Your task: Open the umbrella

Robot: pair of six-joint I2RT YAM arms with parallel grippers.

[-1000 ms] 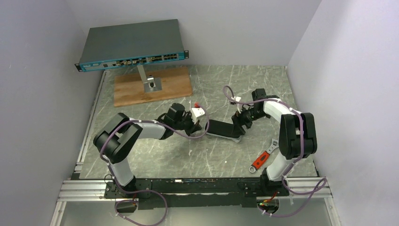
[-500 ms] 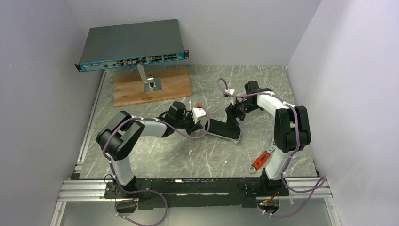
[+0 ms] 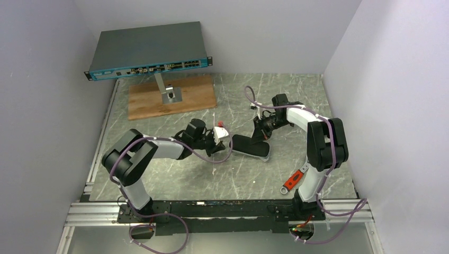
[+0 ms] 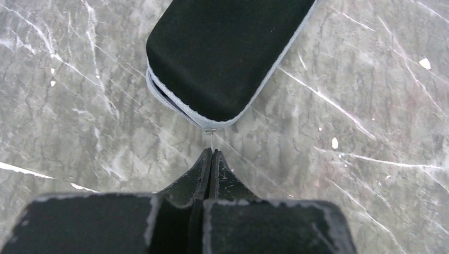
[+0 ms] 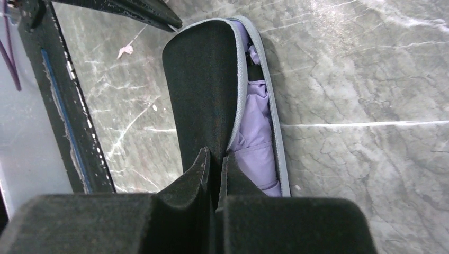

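Note:
The umbrella shows as folded lavender fabric inside a half-unzipped black pouch with grey edging, lying flat mid-table. My left gripper is shut, pinching the thin metal zipper pull at the pouch's rounded near-left end. In the top view the left gripper sits just left of the pouch. My right gripper is shut on the edge of the pouch's black upper flap, with the lavender fabric beside its right finger. From above, the right gripper is at the pouch's long back edge.
A network switch stands on a metal post over a wooden board at the back left. A wrench with a red handle lies at the right, near the right arm's base. Walls close in on both sides and the back.
The right gripper has moved left and back to the pouch's long back edge and shut on the flap. The pouch and left gripper have shifted slightly left.

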